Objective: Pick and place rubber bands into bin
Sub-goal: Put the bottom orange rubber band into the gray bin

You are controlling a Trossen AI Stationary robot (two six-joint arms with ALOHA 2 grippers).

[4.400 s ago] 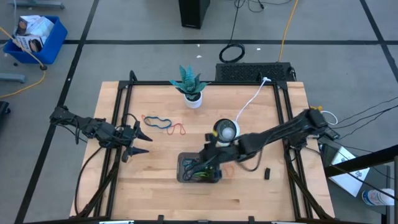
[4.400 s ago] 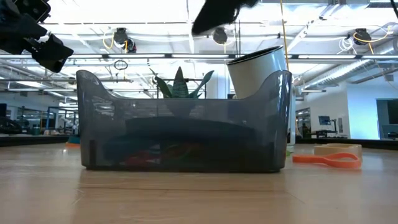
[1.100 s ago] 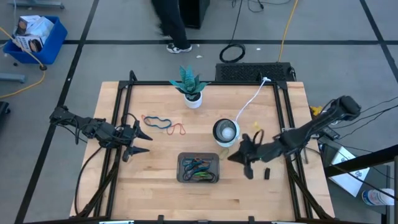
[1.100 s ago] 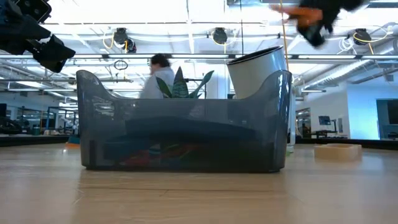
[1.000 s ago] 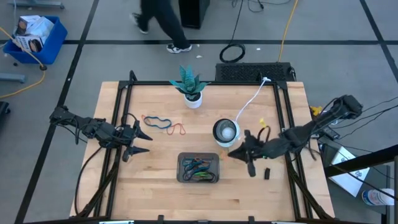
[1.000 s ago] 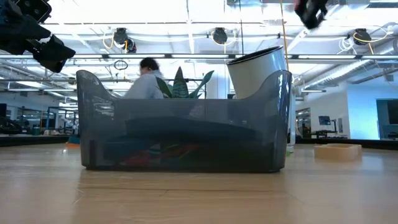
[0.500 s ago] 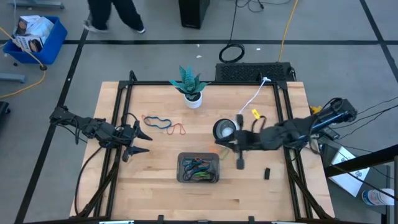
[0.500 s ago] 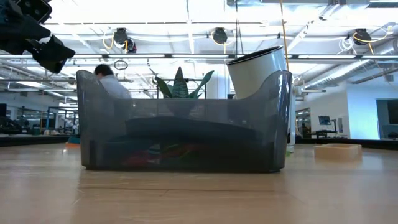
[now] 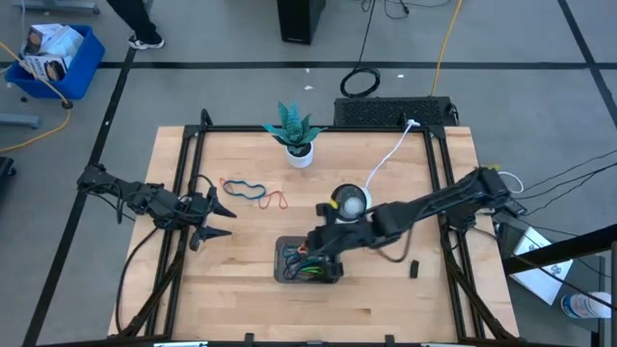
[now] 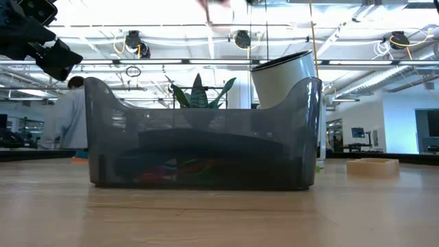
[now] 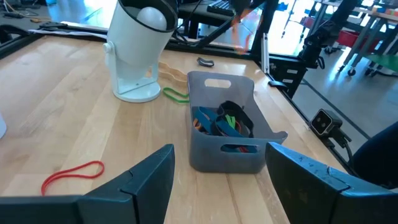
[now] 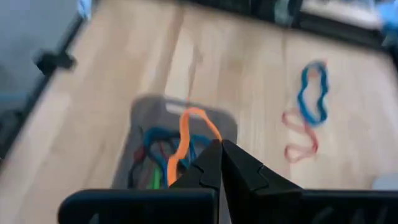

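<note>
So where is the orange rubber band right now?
The orange rubber band hangs from the right gripper, directly over the bin near the table's front centre, with the white lamp just behind.

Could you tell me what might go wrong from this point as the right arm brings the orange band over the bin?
The right pincer, shut on the orange band, hangs over the bin; the floppy loop could drape over the rim on release. The bin already holds tangled bands, so the pincer might snag one. The white lamp stands close beside the arm.
</note>
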